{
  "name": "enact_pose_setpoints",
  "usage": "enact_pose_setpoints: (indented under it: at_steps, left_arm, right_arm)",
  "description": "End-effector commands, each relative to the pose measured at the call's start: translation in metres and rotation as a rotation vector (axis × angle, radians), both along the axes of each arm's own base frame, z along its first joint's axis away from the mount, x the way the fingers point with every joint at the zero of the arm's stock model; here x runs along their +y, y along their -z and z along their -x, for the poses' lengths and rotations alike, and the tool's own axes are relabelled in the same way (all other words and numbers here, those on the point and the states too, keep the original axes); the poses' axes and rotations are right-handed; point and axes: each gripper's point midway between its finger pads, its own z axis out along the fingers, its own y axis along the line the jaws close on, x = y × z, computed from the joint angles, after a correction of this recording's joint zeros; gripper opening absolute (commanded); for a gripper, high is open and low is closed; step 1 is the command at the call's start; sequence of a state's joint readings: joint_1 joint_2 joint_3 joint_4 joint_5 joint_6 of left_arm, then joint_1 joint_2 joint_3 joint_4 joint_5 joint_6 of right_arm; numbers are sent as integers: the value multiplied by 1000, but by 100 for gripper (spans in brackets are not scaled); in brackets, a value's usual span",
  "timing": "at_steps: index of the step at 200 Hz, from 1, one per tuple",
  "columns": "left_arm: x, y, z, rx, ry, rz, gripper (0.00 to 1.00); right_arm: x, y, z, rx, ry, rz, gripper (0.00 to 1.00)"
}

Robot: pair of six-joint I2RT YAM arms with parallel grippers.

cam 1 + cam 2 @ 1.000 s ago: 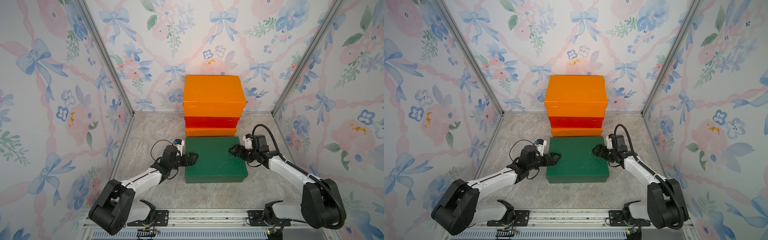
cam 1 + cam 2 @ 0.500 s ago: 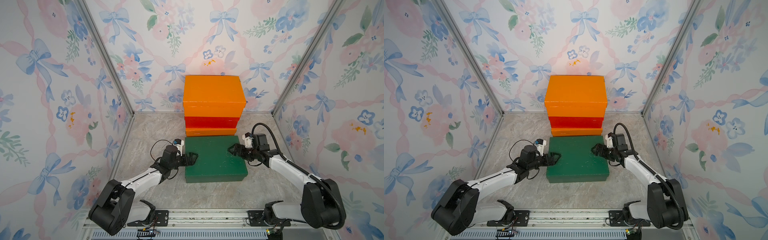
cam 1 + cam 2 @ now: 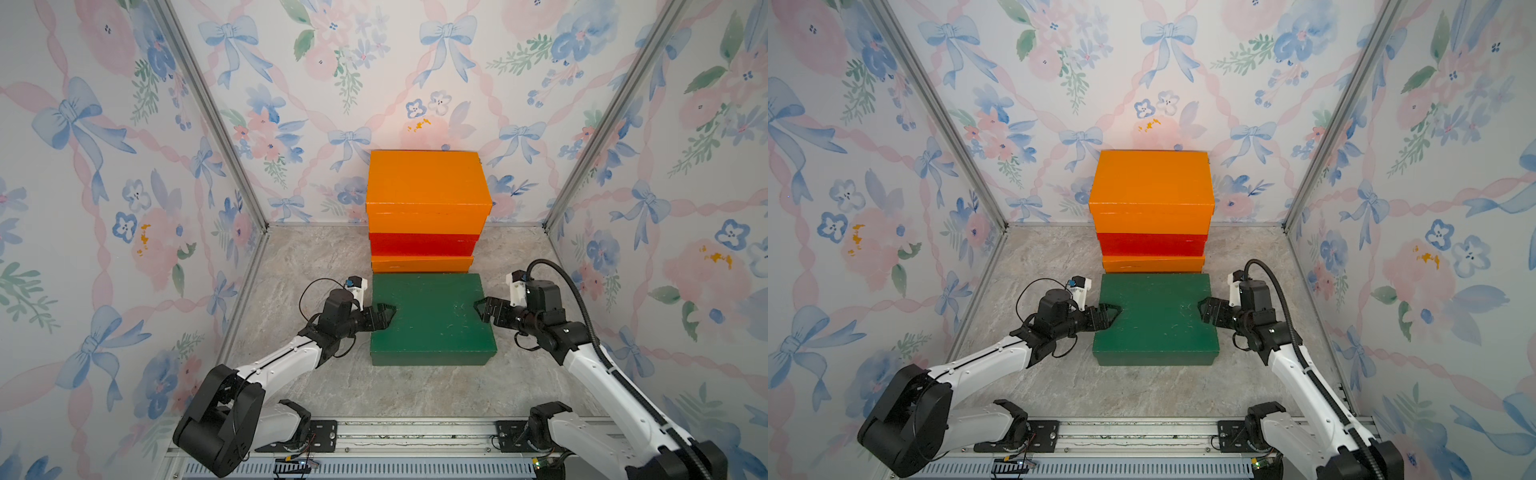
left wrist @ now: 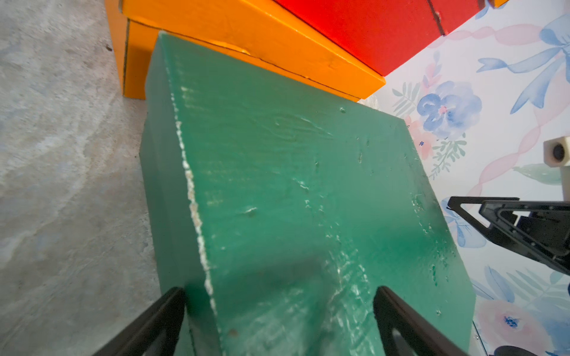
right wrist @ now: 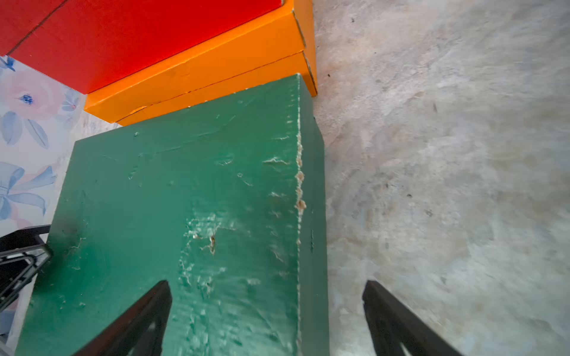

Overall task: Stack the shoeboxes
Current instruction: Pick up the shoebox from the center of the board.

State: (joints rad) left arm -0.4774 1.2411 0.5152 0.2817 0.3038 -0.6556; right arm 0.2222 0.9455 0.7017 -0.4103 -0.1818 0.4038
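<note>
Widening within the last second, the right gripper (image 3: 484, 309) was seen released, astride the right edge of the dark green shoebox (image 3: 432, 320) — nothing clamped. The left gripper (image 3: 384, 318) was likewise spread at its left edge. The box was found on the floor (image 3: 316, 257), lower centre, against the stack of orange and red shoeboxes (image 3: 428, 187) — a fresh grip was judged needed.

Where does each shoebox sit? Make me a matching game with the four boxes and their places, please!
Boxes:
1. top orange box
2. red box
3. bottom orange box
4. green box

Places:
A. lowest in the stack, right under the red one
B. alone in front, not stacked yet
C. highest of all
D. sandwiched between the two orange ones

Pairs: 1-C, 2-D, 3-A, 4-B
</note>
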Motion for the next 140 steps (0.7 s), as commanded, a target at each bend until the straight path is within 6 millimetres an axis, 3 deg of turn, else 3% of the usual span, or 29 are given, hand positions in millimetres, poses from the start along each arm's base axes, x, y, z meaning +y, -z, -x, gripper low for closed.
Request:
enact_pose_setpoints:
  at_steps: [1, 49, 140]
  left_arm:
    - [-2, -3, 6, -5, 31, 11, 98]
    - [-2, 2, 13, 11, 37, 14, 98]
    - [-6, 16, 16, 49, 59, -4, 98]
  right_arm:
    - [-9, 9, 9, 61, -1, 59, 97]
    - [14, 30, 6, 152, -84, -27, 97]
    - [30, 61, 0, 260, -130, -133, 97]
